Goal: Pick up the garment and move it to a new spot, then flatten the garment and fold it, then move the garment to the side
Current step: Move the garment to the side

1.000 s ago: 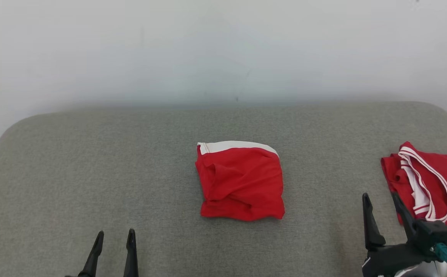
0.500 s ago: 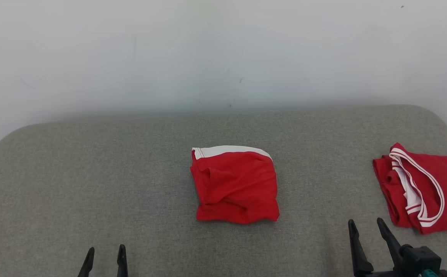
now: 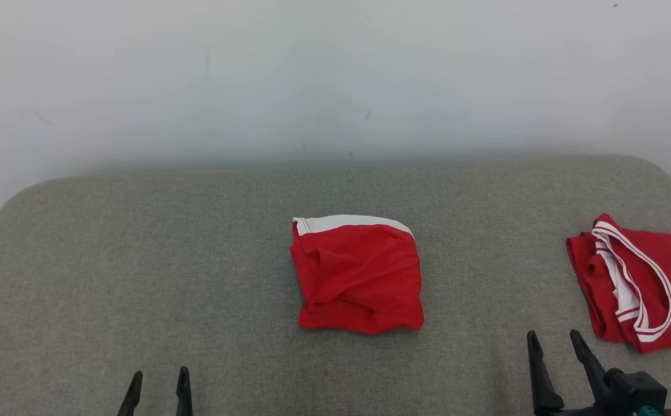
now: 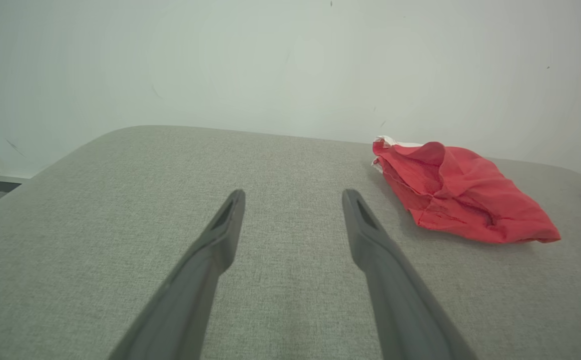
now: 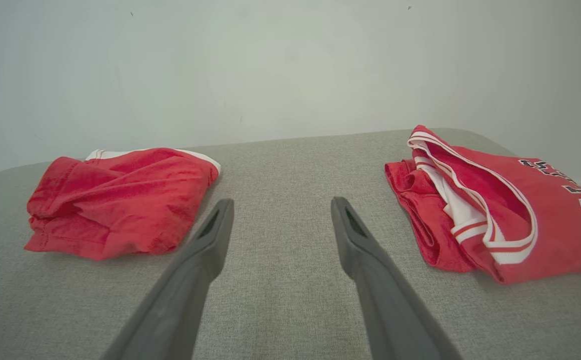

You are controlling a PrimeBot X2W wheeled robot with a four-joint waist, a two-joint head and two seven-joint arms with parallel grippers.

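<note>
A red garment (image 3: 358, 277) with a white band along its far edge lies folded into a rough square at the middle of the grey padded table (image 3: 139, 260). It also appears in the left wrist view (image 4: 460, 200) and the right wrist view (image 5: 120, 200). My left gripper (image 3: 160, 372) is open near the front edge, well to the garment's left, with nothing between its fingers (image 4: 293, 192). My right gripper (image 3: 553, 334) is open and empty at the front right, between the garment and a second red piece (image 5: 282, 200).
A red jersey (image 3: 641, 283) with white trim and dark lettering lies bunched at the table's right edge, close to my right gripper (image 5: 495, 215). A pale wall (image 3: 335, 75) stands right behind the table. Bare grey surface stretches to the left.
Both grippers have drawn back toward the near edge, the right one more. The head view has shifted slightly. Neither red piece has moved on the table.
</note>
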